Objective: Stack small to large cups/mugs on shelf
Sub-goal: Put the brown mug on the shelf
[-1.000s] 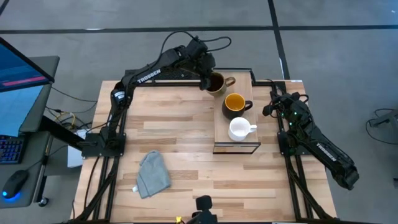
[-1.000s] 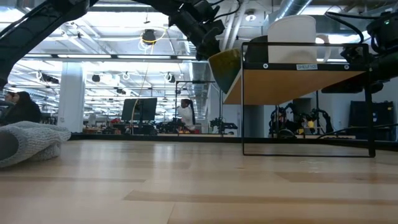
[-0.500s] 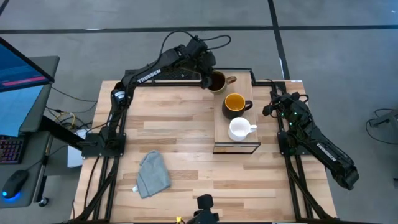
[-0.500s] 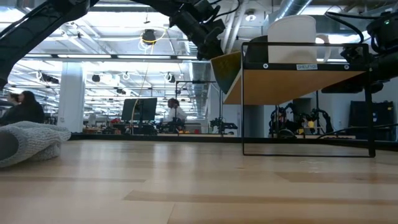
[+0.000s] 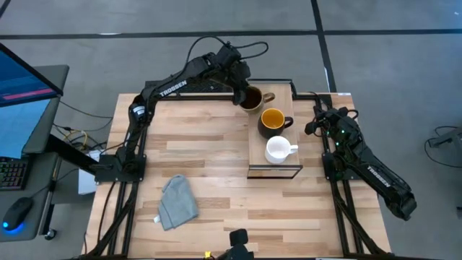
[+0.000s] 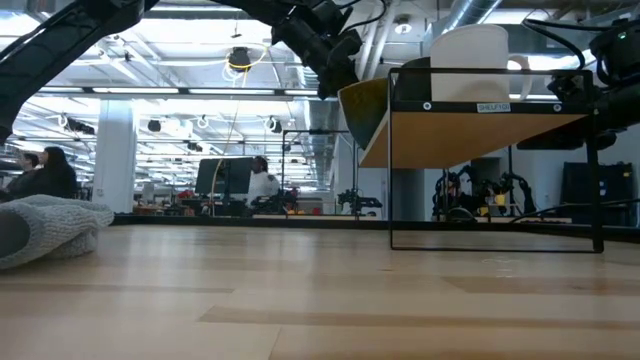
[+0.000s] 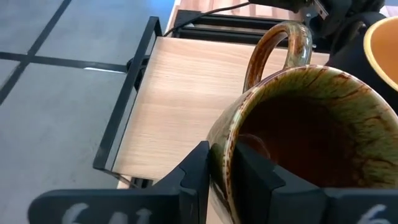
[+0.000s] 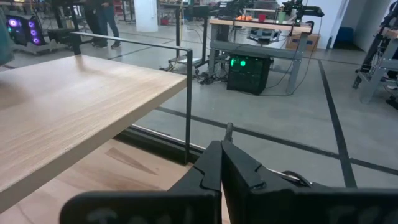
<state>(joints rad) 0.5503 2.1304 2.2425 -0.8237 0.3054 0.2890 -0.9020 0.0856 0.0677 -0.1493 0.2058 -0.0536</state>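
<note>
The left pincer [image 5: 244,92] is at the far end of the shelf [image 5: 254,143], clamped on the rim of the olive-brown mug [image 5: 251,98]. In the left wrist view, one finger [image 7: 196,169] lies outside the mug's wall and the other inside it, with the rim gripped between them. The mug [image 7: 305,137] is tilted, its dark inside facing the camera and its handle pointing away over the bare far part of the shelf [image 7: 186,99]. In the low view, the mug [image 6: 362,108] hangs at a slant beside the shelf's far end; whether it touches the board cannot be told.

The dark mug with the yellow-orange inside [image 5: 272,120] stands upright in the middle of the shelf, handle pointing right. The small white mug [image 5: 278,149] stands upright near the shelf's near end, handle also right; the two are near each other but apart.

The right pincer [image 5: 318,124] waits just right of the shelf, its fingers [image 8: 219,163] pressed together on nothing.

A grey cloth [image 5: 177,201] lies on the worktop [image 5: 202,159], well apart from the shelf.
</note>
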